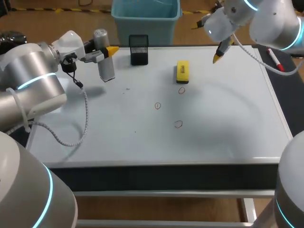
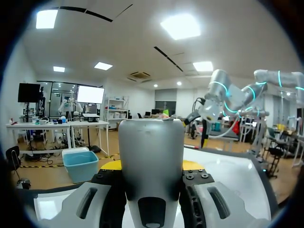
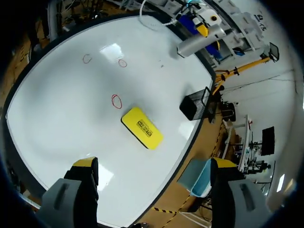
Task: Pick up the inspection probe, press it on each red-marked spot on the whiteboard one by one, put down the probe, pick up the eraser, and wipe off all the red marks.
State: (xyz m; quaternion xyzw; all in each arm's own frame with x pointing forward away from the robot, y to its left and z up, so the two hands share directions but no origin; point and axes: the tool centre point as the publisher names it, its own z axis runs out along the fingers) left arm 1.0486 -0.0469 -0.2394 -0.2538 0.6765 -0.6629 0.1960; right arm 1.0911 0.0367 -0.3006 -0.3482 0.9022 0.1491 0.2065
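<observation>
Three red marks [image 1: 157, 105] show mid-frame overhead; left wrist sees mostly the probe [image 2: 151, 142], clamped in my left gripper [image 2: 151, 166]. Right gripper [image 3: 154, 164] wide, eraser [image 3: 141, 127] ahead.

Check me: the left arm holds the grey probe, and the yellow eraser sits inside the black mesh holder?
Not inside: the yellow eraser lies flat on the whiteboard, apart from the black mesh holder, as the head view shows. The left gripper does hold the grey probe.

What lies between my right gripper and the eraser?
Only bare whiteboard separates the right gripper from the eraser; the right wrist view shows it.
</observation>
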